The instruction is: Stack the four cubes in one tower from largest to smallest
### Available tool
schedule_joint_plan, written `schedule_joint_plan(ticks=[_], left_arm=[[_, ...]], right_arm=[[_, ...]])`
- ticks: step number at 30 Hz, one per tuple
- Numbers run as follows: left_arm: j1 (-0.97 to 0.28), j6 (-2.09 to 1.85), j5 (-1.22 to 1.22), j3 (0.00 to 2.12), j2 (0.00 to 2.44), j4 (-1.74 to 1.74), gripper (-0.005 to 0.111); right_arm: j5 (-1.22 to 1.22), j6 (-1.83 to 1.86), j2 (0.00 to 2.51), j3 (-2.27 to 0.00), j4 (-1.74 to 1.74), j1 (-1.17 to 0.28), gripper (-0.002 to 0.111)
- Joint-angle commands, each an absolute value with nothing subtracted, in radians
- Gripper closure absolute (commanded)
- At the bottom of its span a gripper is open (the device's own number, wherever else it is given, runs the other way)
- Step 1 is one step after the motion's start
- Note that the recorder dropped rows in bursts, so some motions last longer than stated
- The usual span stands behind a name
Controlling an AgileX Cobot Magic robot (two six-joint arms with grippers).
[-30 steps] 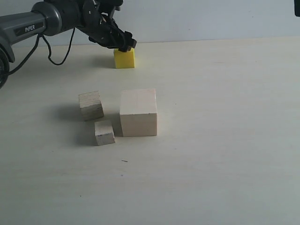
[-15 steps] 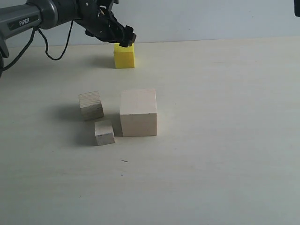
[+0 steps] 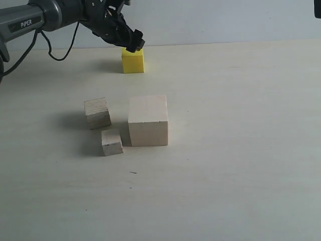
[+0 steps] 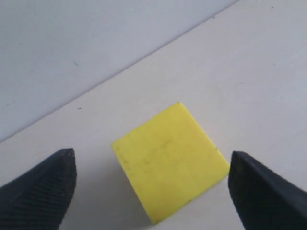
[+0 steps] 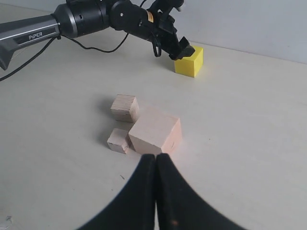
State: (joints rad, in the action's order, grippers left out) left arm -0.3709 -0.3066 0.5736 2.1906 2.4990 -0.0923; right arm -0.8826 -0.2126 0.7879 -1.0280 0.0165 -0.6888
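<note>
A: Status of the left gripper?
B: Spread wide, empty, above the yellow cube near the tabletop far edge, apparently not touching; ready to grab it for the large cube.
A: And the right gripper?
B: Closed, empty, idle.

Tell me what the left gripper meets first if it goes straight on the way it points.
Probably the yellow cube, lying straight ahead of the open left gripper; how far off is unclear.

- i see the large pale cube as bare, smooth, matt wood.
- yellow cube: matt, faintly scuffed.
- plywood cube: layered grain showing.
- left gripper pads: black, finely ribbed.
</note>
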Motion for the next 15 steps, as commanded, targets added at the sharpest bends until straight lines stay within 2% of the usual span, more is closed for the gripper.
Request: schedule_joint_plan(ticks=[1, 6, 10, 15], left_arm=[[-0.369, -0.343, 0.659, 2.190, 2.485, -0.123, 0.024], [-0.360, -0.507, 0.681, 2.190, 2.484, -0.277, 0.024], [-0.353, -0.830, 0.729, 2.190, 2.471, -0.501, 0.024], [-0.331, -0.852, 0.726, 2.190, 2.468, -0.538, 0.024]], right_arm=[[-0.867, -0.212, 0.786, -1.024, 0.018, -0.687, 0.108], [-0.867, -0.212, 0.786, -1.024, 0.018, -0.687, 0.108], [-0.869, -0.212, 0.786, -1.024, 0.013, -0.687, 0.108], [-0.869, -0.212, 0.786, -1.024, 0.006, -0.687, 0.108]])
